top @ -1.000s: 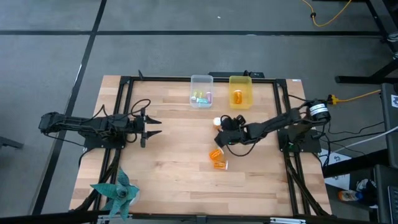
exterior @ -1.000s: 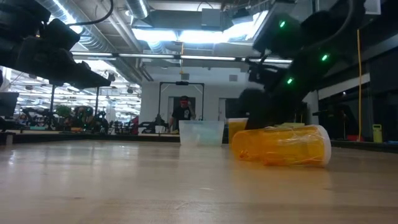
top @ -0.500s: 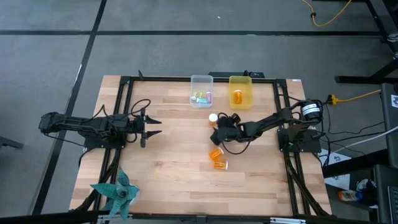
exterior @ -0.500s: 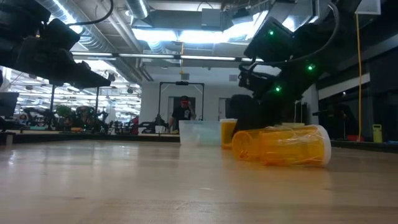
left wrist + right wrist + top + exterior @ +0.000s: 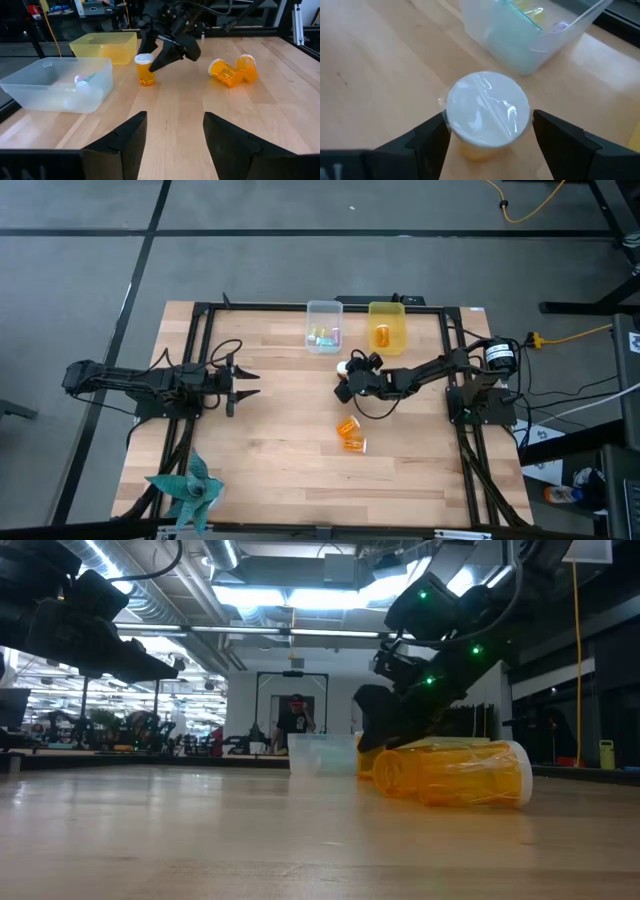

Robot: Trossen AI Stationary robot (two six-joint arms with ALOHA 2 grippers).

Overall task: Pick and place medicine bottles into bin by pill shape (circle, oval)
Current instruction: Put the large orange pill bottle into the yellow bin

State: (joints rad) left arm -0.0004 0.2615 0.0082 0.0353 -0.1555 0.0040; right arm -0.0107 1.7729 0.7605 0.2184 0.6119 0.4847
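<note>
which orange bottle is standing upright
The white-capped bottle between the right pincer's open fingers, near the clear bin; the other two bottles lie on their sides.

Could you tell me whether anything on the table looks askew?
Yes: two amber plastic medicine bottles lie tipped on their sides mid-table, touching. The white-capped amber bottle between the right tool fingers stands upright.

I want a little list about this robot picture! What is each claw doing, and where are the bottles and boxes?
right claw: open, fingers on either side of the upright white-capped bottle, not squeezing it yet
left claw: open, waiting on the left side of the table
lying bottles: two orange ones on their sides mid-table
clear bin: holds small pastel vials
yellow bin: holds an orange bottle
pinwheel: teal, at the table's front-left corner
</note>
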